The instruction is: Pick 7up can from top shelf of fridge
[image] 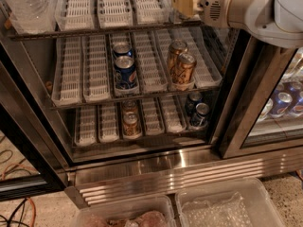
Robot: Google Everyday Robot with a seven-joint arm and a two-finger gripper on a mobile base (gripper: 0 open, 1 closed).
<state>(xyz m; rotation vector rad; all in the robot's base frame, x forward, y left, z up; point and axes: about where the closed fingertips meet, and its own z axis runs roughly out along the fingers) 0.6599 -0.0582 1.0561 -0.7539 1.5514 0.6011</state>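
From my station I see the gripper (184,3) at the right end of the top shelf (113,30), just over its front edge, with the white arm (246,8) coming in from the upper right corner across the open fridge (236,112). Whether the gripper is open or closed I cannot tell from here. I can't pick out the 7up can: the gripper covers the right-hand lane where the shelf's front edge meets the door frame, and only a dark grey patch shows just beneath it. The rest of the top shelf's white lane trays (113,4) look bare along the front edge, apart from a clear plastic container (28,6) at the left corner.

On the middle shelf (94,100), two blue Pepsi cans (125,72) stand one behind the other near the centre, and two gold-brown cans (183,69) stand toward the right edge. On the bottom shelf (142,143) I see a gold can (131,123) near the centre and dark cans (201,115) at the right corner. Clear bins (227,207) sit on the floor below.
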